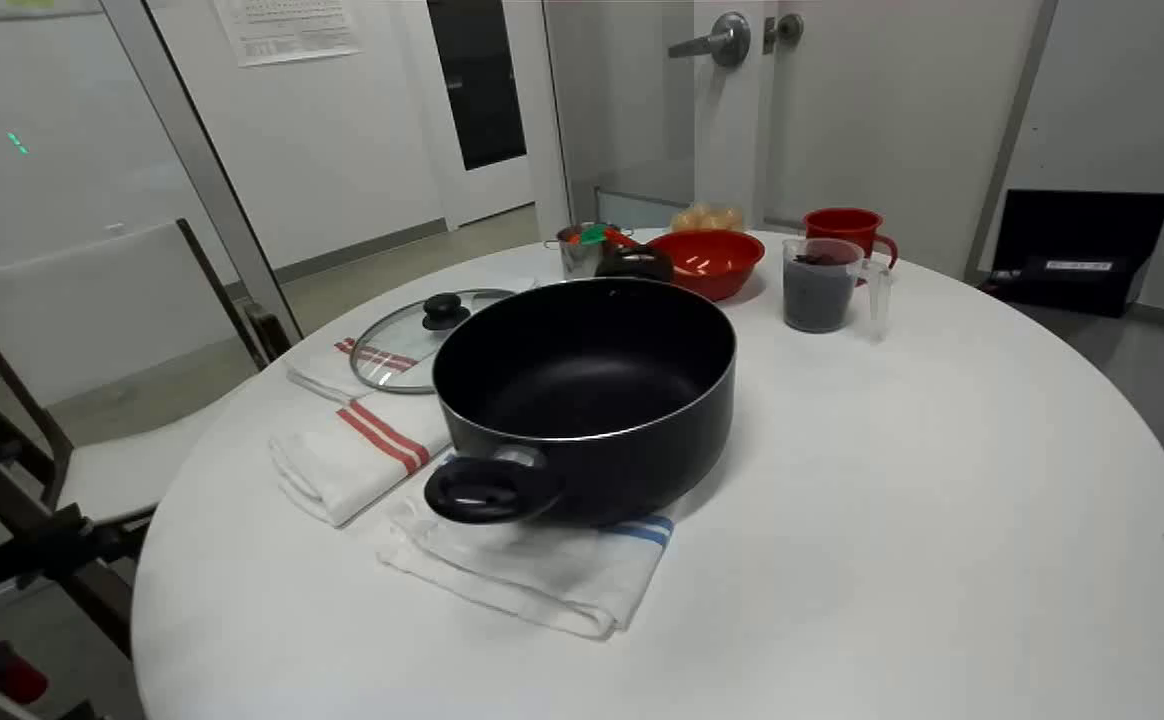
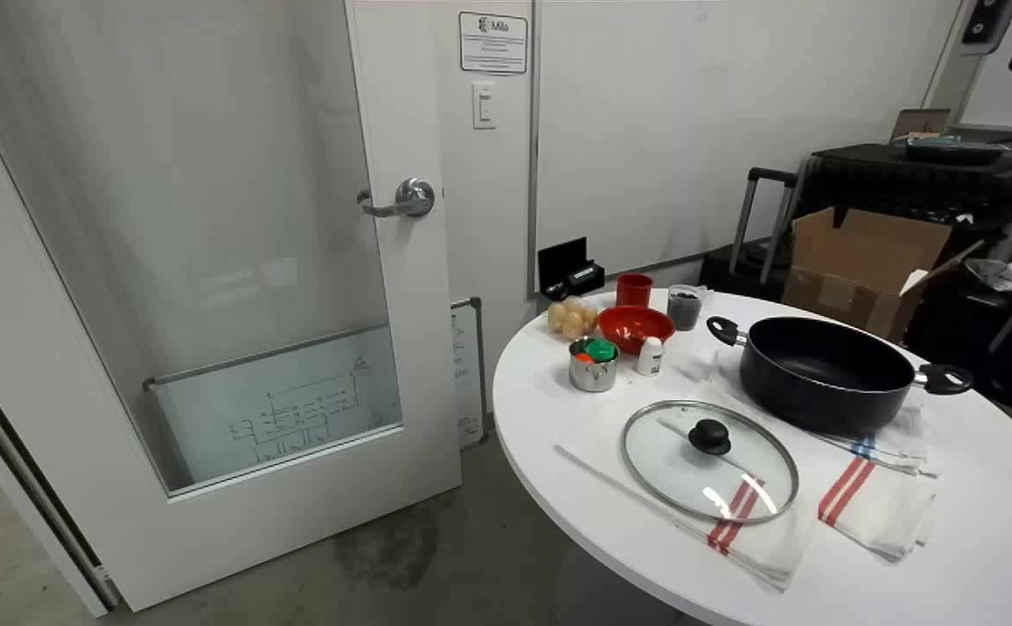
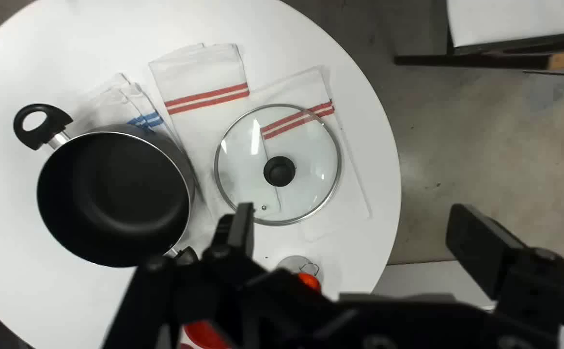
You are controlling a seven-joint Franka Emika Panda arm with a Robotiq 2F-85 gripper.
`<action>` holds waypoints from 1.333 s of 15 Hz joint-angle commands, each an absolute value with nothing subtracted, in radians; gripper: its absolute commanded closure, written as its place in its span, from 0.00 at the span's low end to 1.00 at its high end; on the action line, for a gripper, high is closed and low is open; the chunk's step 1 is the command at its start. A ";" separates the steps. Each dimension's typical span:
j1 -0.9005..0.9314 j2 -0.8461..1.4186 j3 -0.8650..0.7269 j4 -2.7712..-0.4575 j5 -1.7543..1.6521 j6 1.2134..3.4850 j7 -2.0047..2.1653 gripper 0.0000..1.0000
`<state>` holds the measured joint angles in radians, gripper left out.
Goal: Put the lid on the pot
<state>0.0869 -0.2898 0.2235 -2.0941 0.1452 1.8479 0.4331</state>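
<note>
A round white table stood over a bare, stained floor. In an exterior view, reckoned from the table, a glass-paned door was near ten o'clock, a whiteboard just short of twelve, and a cardboard box near one.

There was one glass lid, knob up, lying over one of two red-striped towels. From it, in that view, the one black pot was at two o'clock, just beside it but apart, upright, partly on the single blue-striped towel. One small steel pot was at ten; one red bowl, one red mug and one white bottle gathered near eleven; one measuring cup with dark contents near twelve; one cluster of pale round things between ten and eleven.

The one gripper, in the wrist view, had its fingers spread wide.
</note>
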 commanded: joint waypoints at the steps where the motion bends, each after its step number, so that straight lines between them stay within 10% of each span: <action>1: 0.096 -0.289 0.216 -2.092 0.142 1.847 0.435 0.00; 20: 0.137 0.297 0.165 -1.941 -0.078 2.058 0.458 0.00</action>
